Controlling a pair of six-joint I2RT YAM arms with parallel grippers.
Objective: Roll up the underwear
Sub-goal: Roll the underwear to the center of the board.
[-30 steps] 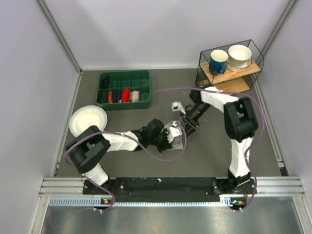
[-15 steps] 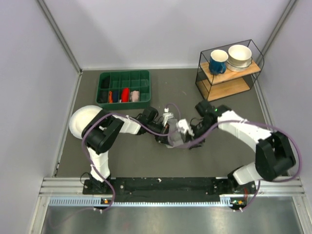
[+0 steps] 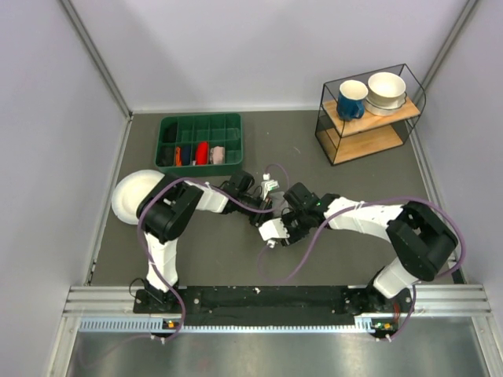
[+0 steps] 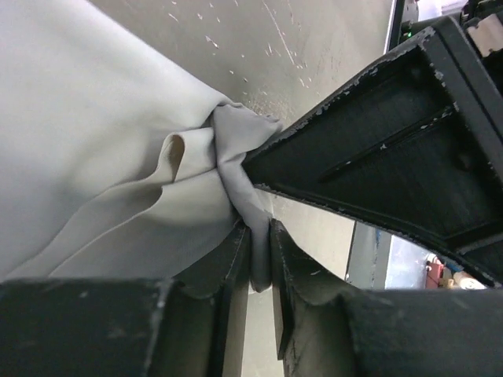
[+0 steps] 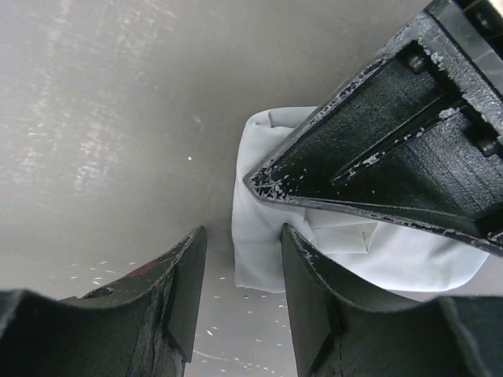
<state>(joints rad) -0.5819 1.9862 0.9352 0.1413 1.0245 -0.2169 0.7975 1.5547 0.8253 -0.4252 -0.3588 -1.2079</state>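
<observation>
- Two arms meet at mid-surface (image 3: 236, 263), their tools nose to nose over the underwear (image 4: 102, 141).
- Left tool (image 4: 259, 236) is clenched on a fold of the pale grey underwear. The cloth fills the narrow slit between its fingers and touches both.
- From that pinch the cloth bunches into soft creases and spreads to the left of the left wrist view, lying on the surface.
- Right tool (image 5: 244, 232) is released, its fingers apart with bare surface between them and the underwear's edge in the gap.
- Underwear lies bundled just ahead of the right tool's fingertips, a folded edge reaching between them. A finger of the left tool slants across above it.
- Seen from above, the underwear is mostly hidden under the two tools, on the arms' side of the tray (image 3: 200, 118) and apart from it.
- Tray holds small cloth rolls (image 3: 202, 152), red, pink and dark, in compartments on its near side.
- Plate (image 3: 134, 192) sits at the left edge, beside the left arm's elbow.
- Rack (image 3: 365, 140) at the far right carries a blue mug (image 3: 352, 98) and white bowls (image 3: 387, 90) on its upper shelf.
</observation>
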